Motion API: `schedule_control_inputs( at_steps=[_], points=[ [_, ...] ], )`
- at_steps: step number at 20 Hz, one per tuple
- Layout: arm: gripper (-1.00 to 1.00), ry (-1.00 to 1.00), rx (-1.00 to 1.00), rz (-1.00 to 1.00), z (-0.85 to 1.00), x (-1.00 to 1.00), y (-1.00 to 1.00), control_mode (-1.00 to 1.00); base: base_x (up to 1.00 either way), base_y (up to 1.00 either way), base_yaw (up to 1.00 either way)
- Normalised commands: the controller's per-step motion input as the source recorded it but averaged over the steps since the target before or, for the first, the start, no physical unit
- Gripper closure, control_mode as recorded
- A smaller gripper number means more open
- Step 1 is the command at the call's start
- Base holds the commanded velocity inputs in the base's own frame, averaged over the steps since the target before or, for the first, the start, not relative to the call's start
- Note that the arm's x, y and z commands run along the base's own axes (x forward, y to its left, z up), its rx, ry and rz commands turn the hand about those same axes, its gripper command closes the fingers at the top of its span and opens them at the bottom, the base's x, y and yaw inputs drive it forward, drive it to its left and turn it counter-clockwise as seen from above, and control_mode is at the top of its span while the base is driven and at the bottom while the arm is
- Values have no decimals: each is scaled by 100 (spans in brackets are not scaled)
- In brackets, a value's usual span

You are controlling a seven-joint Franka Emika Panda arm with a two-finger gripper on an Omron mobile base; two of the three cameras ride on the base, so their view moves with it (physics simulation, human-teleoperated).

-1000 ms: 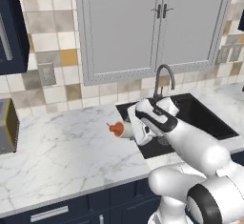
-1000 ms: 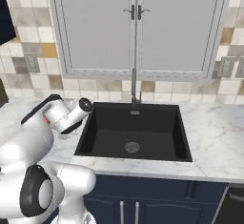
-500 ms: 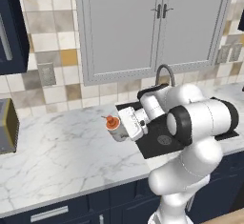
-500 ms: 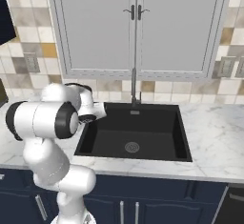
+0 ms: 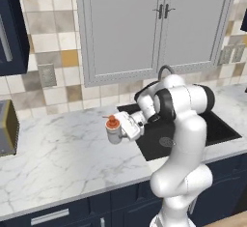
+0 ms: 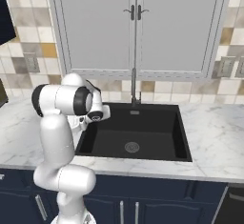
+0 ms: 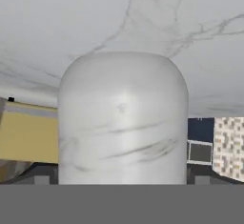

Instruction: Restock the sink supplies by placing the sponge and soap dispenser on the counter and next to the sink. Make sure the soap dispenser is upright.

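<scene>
The soap dispenser (image 5: 113, 130), a pale grey bottle with an orange-red pump top, is upright at the counter (image 5: 62, 153) just left of the black sink (image 5: 217, 129). My gripper (image 5: 119, 130) reaches it from the sink side and is closed, its fingers gripping either side of the bottle. In the hand view the bottle body (image 7: 123, 118) is very close, with a dark fingertip (image 7: 43, 174) beside it at each side. I cannot tell whether its base touches the marble. The sponge is out of view.
A grey gooseneck faucet (image 6: 133, 85) rises behind the sink basin (image 6: 157, 123). A silver toaster (image 5: 7, 127) sits at the counter's far left. Grey wall cabinets (image 5: 144, 28) hang above the tiled backsplash. Marble counter (image 6: 214, 132) continues to the right of the sink.
The arm has swung up from a low, folded pose to an upright one. The gripper and the soap dispenser have stayed at nearly the same spot left of the sink.
</scene>
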Motion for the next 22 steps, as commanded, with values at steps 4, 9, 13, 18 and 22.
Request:
schedule_control_inputs(
  at_steps=[4,9,13,18,22],
  points=[
    [100,0,0,0,-16,23,0,-100,0,0,0],
    [100,-8,-7,0,-33,2,0,-100,0,0,0],
    [100,-12,-8,-1,-41,0,0,-100,0,0,0],
    [100,-11,-2,0,-28,11,-39,-100,0,0,0],
    [100,0,7,0,-42,7,-61,-100,0,0,0]
  ],
)
